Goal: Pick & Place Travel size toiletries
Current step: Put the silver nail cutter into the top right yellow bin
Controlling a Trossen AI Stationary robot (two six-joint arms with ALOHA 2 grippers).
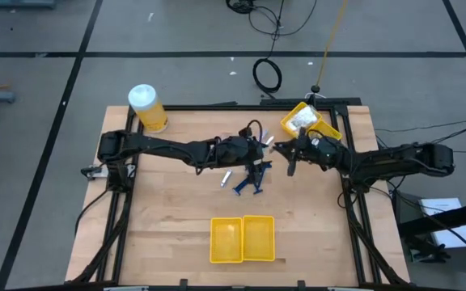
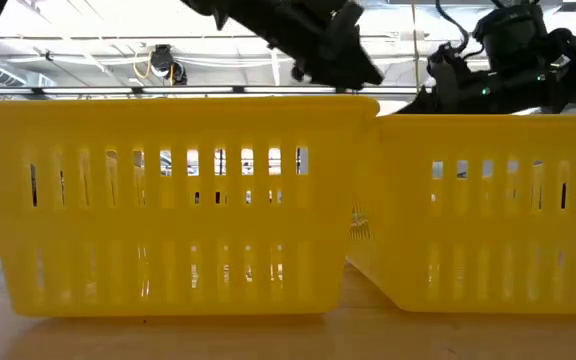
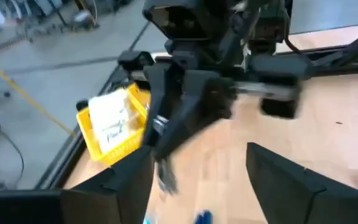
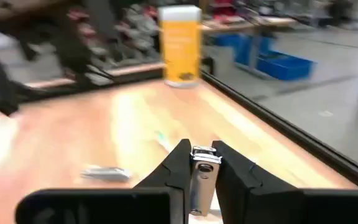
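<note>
While the two arms met over the middle of the wooden table (image 1: 168, 210), the job looked barely begun. The double yellow bin (image 1: 242, 239) at the near edge appeared empty in the high view, and a second yellow bin (image 1: 309, 122) at the far right corner held clear packets (image 3: 112, 116). Loose toiletries lay between: dark blue razors (image 1: 249, 184) and a pale stick (image 1: 227, 178), just beside the left gripper.

The left gripper (image 3: 197, 180) hung with its fingers spread apart, nothing between them. The right gripper (image 4: 197, 163), close by and facing it, was clenched on a small silvery piece (image 4: 202, 171), held clear of the table. My guess: that piece was the one item in hand, and everything on the boards remained to be sorted.

Table: pale planks in a black frame. A big yellow jar (image 1: 148, 108) with a white lid stood at the far left corner. Beyond, grey floor marked with dark lines, a coiled black cable (image 1: 268, 75), cluttered shelving.
</note>
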